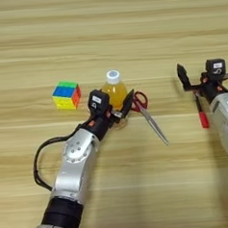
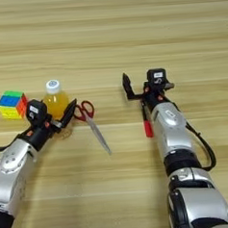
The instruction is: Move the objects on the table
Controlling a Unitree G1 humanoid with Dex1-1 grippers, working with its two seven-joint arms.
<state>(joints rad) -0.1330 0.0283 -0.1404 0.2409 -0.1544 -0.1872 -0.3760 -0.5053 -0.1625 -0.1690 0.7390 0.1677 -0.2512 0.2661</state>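
The left pincer (image 1: 116, 107) is closed around the middle of the juice bottle (image 1: 115, 91), one finger on each side, near the middle of the table (image 1: 129, 28). Just right of the bottle lie the scissors (image 1: 149, 114), blades pointing toward the near edge; the cube (image 1: 67, 94) stands to its left. The right pincer (image 2: 142, 87) hangs spread above the top end of the red pen (image 2: 147, 121).

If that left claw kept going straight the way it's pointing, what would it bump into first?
Most likely nothing: the orange-juice bottle with a white cap is already in its grip, and the left gripper points away from the robot, toward bare table. The red-handled scissors lie just to the right, probably out of line, though depth is unclear.
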